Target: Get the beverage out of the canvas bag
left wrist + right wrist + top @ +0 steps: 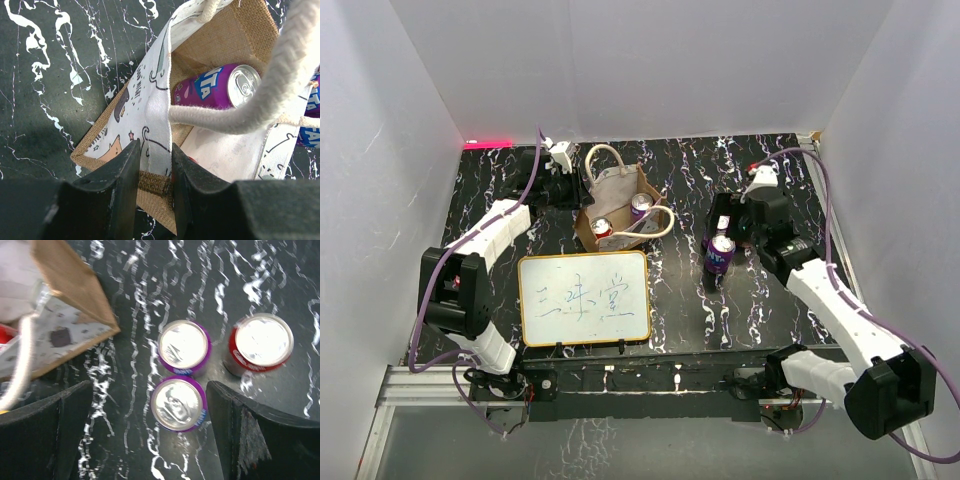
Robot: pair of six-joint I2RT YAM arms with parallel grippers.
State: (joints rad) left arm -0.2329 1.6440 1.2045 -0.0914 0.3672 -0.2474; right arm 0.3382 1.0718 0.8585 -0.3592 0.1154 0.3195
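The canvas bag (618, 200) stands open at the table's back middle, with a red can (602, 228) and a purple can (640, 205) inside. My left gripper (578, 196) is shut on the bag's left rim. In the left wrist view the gripper (155, 165) pinches the printed rim (155, 110), and a purple can (220, 87) lies inside under a cream rope handle (260, 102). My right gripper (728, 228) is open and empty above several cans standing right of the bag. In the right wrist view it (150, 432) straddles a purple can (178, 403).
A second purple can (184, 346) and a red can (261, 344) stand upright just beyond the straddled one. The bag's corner (75, 290) lies to their left. An orange-framed whiteboard (585, 298) lies in front of the bag. White walls enclose the dark marbled table (670, 300).
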